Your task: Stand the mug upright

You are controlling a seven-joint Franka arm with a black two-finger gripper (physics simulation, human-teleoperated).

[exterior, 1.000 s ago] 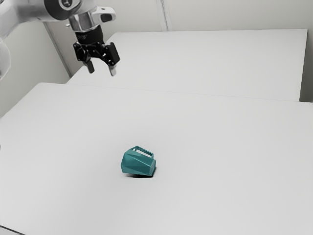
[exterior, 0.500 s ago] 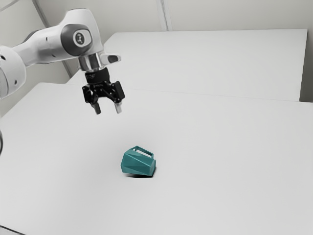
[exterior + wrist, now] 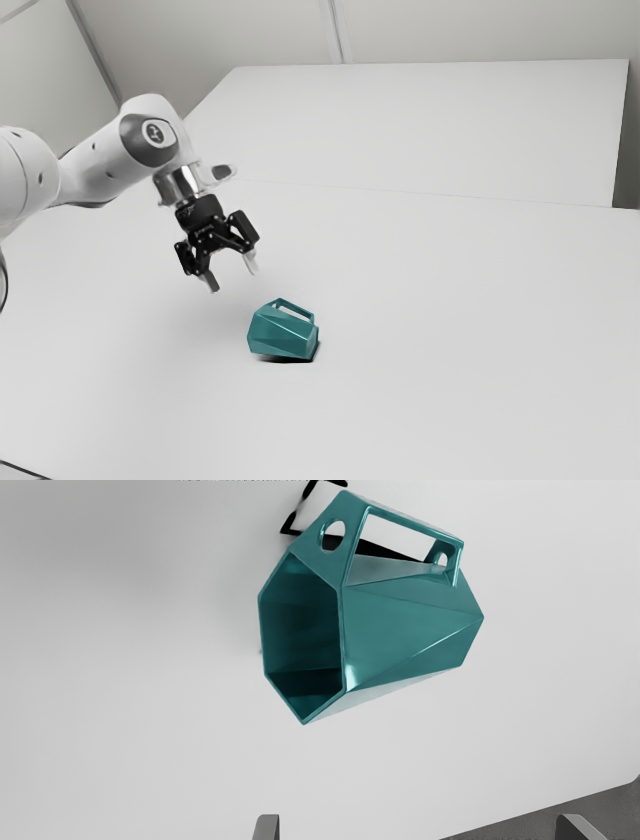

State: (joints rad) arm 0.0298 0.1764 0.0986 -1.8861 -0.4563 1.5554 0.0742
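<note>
Gripper (image 3: 232, 279), its two fingers spread apart with bare air between them, hangs tilted left of centre in the exterior view, above the white table (image 3: 450, 330). Just below it and a little towards the exterior view's right, clear of the fingertips, the teal mug (image 3: 283, 332) lies on its side, handle (image 3: 294, 307) uppermost. The white arm (image 3: 105, 165) reaches in from the left edge.

Pretty pale room tbh: smooth white tabletop (image 3: 450, 350) under the claw (image 3: 233, 281), another flat white surface (image 3: 420, 130) and light walls (image 3: 480, 30) behind it in the exterior view, plus dark grey floor (image 3: 600, 807) past the tabletop's edge.
</note>
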